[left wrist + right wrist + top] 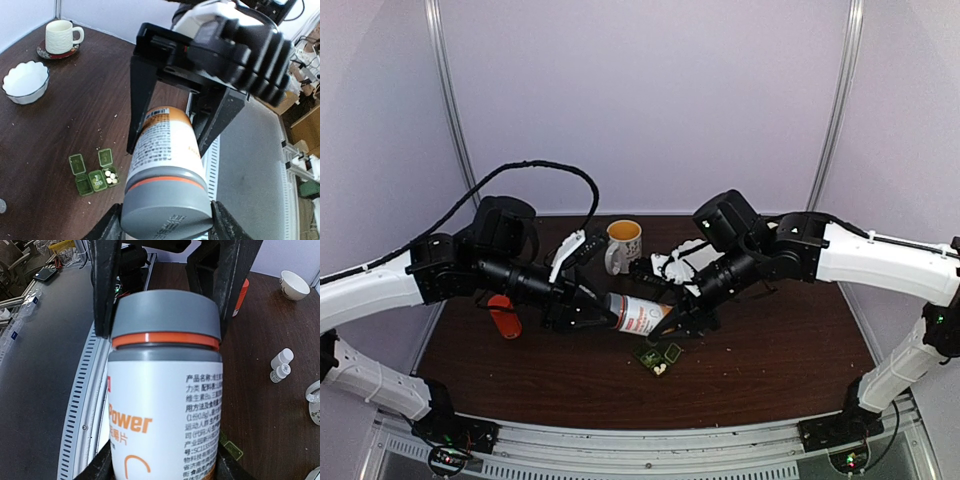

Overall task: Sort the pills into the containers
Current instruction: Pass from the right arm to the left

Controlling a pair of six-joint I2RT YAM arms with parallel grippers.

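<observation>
Above the surface (520, 380), the left fingers (107, 227) clamp the grey cap (167, 215) and the right fingers (99, 467) the body of a level bottle (640, 316); beneath it sits the green pill box (658, 356), white pills (111, 176) in one compartment.

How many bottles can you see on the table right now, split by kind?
Large grey-capped bottle: 1
Orange bottle: 1
Small white bottles: 2
Total: 4 bottles in view
</observation>
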